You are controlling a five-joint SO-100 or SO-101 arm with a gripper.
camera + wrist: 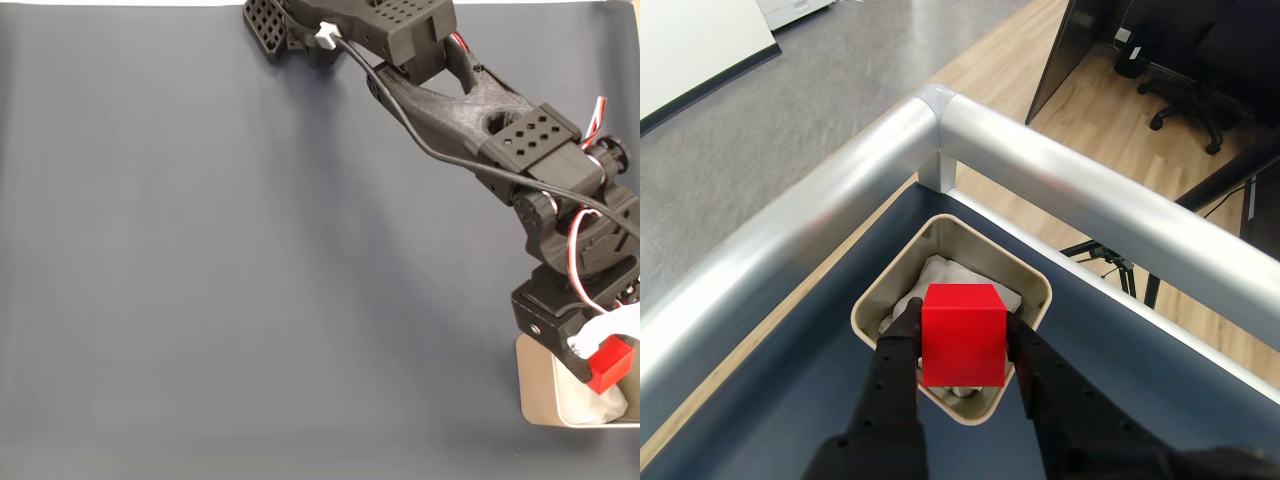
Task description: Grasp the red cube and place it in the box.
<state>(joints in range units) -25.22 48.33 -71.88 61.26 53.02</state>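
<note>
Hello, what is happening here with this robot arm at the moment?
A black robot arm's gripper holds a small bright red cube between its two fingers. It hangs above a beige rounded box lined with white paper, which stands in the corner of a dark blue table. The cube is not yet released.

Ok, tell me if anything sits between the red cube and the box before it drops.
Nothing visible does. In the wrist view the hand holds the red cube directly above the open box, with only the white lining below it. The fixed view also shows the red cube over the box.
</note>
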